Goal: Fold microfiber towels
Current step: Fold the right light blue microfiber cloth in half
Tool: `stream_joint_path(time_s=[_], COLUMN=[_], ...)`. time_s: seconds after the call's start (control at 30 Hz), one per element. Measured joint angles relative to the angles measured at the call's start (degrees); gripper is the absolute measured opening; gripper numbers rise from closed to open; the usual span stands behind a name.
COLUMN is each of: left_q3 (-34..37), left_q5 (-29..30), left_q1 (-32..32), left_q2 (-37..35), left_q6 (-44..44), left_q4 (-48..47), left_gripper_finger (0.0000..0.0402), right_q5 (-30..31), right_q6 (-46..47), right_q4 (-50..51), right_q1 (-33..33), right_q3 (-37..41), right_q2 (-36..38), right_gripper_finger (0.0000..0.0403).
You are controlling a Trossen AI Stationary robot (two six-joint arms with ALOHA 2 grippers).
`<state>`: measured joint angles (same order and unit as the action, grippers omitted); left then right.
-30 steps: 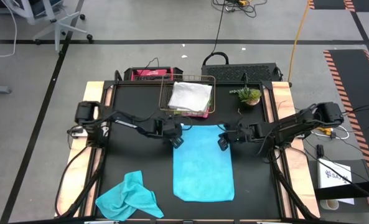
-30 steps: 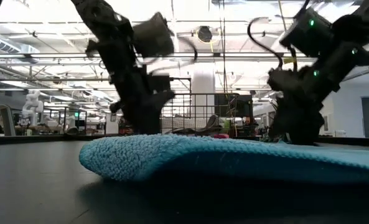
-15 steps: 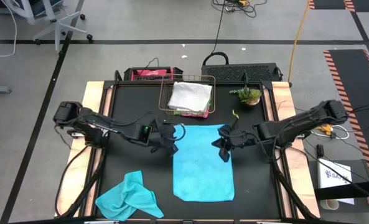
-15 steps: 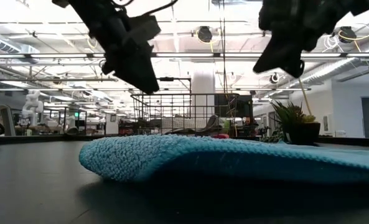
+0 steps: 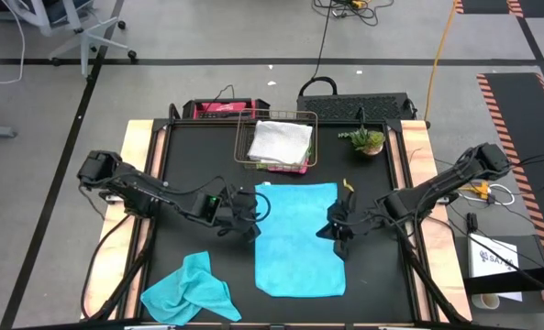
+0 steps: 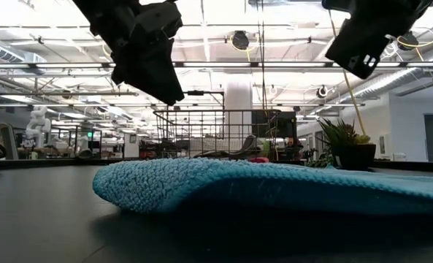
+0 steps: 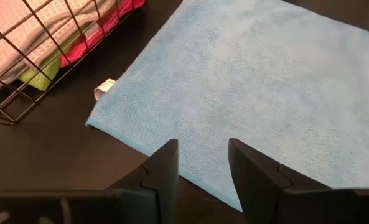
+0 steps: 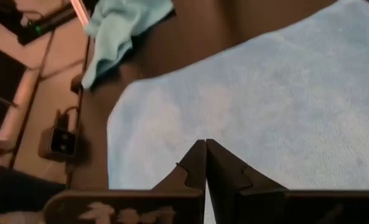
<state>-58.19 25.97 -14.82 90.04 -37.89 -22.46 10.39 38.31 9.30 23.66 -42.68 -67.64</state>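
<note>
One turquoise microfiber towel (image 5: pixel 299 240) lies spread flat in the middle of the black table, its far left corner carrying a small white tag (image 7: pixel 104 89). A second turquoise towel (image 5: pixel 191 291) lies crumpled at the near left. Folded grey, pink and lime green towels (image 5: pixel 279 145) are stacked in the copper wire basket (image 5: pixel 253 158) at the far middle. My left gripper (image 5: pixel 249 225) hovers open above the spread towel's left edge (image 7: pixel 203 171). Above the towel's right edge, my right gripper (image 5: pixel 338 229) hovers shut (image 8: pixel 205 163). In the low view both grippers (image 6: pixel 154 77) (image 6: pixel 362 51) hang well clear of the towel (image 6: pixel 274 186).
A small potted plant (image 5: pixel 365 139) stands at the far right, next to the basket. A pink-topped box (image 5: pixel 218 110) and a black case (image 5: pixel 354 103) sit beyond the table's far edge. Bare black tabletop (image 5: pixel 198 174) lies left of the spread towel and around the crumpled one.
Both grippers have risen from the spread towel's far corners, where they stood low at the table, and have drifted toward the near edge along its sides. The right gripper has also rolled. The spread towel has stayed flat where it was.
</note>
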Motion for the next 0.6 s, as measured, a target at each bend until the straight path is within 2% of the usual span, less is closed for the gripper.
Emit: stream_joint_path(time_s=[0.1, 0.2, 0.3, 0.47, 0.6], left_q3=[0.00, 0.00, -0.13, -4.75, -9.76], left_q5=[0.02, 0.22, 0.12, 1.03, 4.26], left_q1=[-0.01, -0.63, -1.94, -3.39, -3.61], left_q2=[0.00, 0.00, 0.00, 0.00, -0.02], left_q6=[-0.36, -0.76, 0.90, 4.33, 7.80], left_q4=[0.05, 1.19, 3.88, 2.48, -1.39], left_gripper_finger=[0.0142, 0.0142, 0.0142, 0.0138, 0.0114], right_q5=[-0.21, -3.93, -6.19, -6.03, -4.76], right_q6=[2.63, 6.23, 6.42, 3.42, 0.32], right_q4=[-2.41, -3.77, -0.44, 17.46, 31.80], right_q1=[-1.54, -3.18, -2.70, -0.60, 1.82], right_q3=[0.00, -0.04, -3.10, -17.51, -30.18], right_q2=[0.00, 0.00, -0.64, -3.68, -9.78], right_gripper_finger=[0.0000, 0.0000, 0.0000, 0.0000, 0.0000])
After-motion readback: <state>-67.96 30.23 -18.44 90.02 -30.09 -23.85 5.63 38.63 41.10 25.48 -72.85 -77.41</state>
